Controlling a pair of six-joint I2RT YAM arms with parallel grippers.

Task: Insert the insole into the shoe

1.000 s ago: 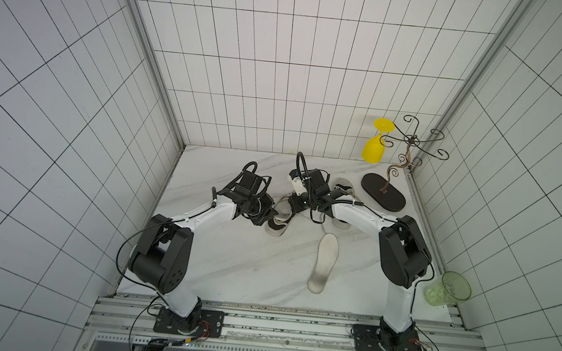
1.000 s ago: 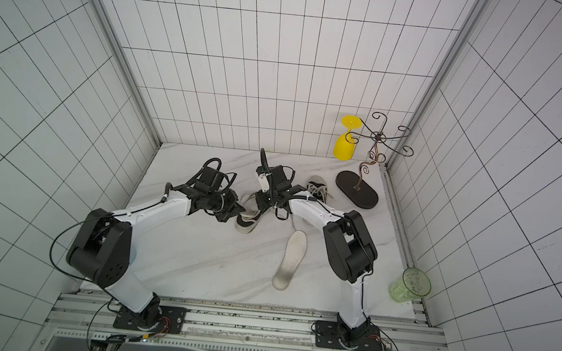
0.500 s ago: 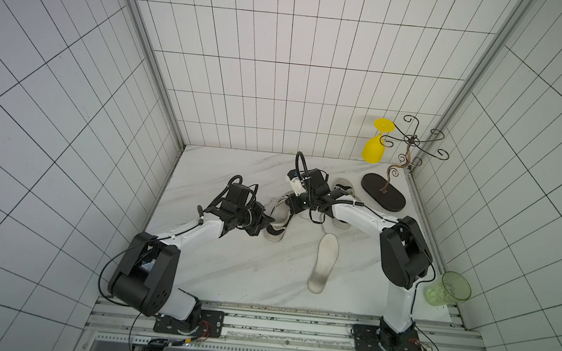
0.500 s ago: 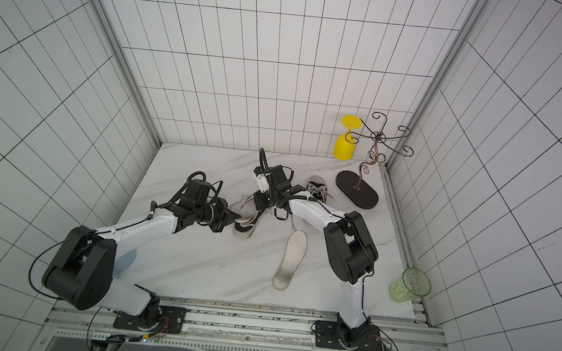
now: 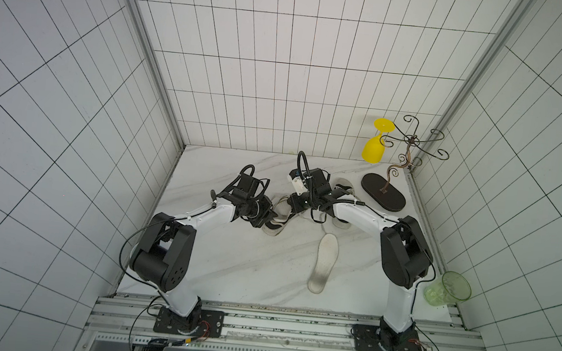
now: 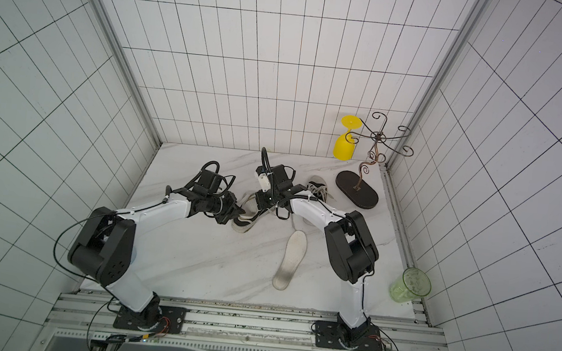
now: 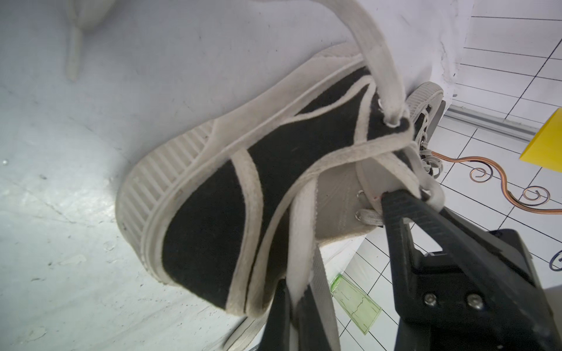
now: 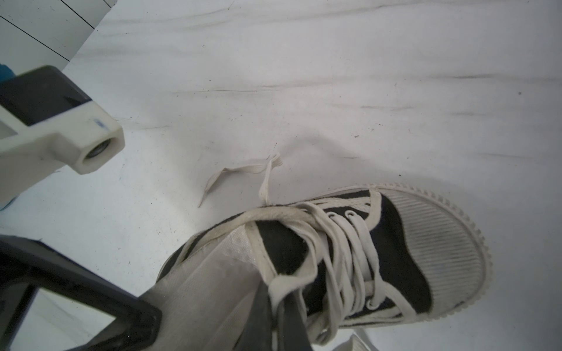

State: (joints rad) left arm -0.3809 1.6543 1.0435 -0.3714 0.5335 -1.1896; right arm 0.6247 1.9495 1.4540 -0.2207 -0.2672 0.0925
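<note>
White marble table, tiled walls. My left gripper and right gripper both pinch the shoe; insole lies nearer, right.

Item: shoe, matt black cloth, ribbed rubbery sole, woven cloth laces; insole, matt, scuffed; table, smooth, marbled, faint sheen; cup, translucent plastic; stand, wire metal.

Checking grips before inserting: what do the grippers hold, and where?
The shoe: left gripper and right gripper each pinch its opening rim, on opposite sides.
</note>
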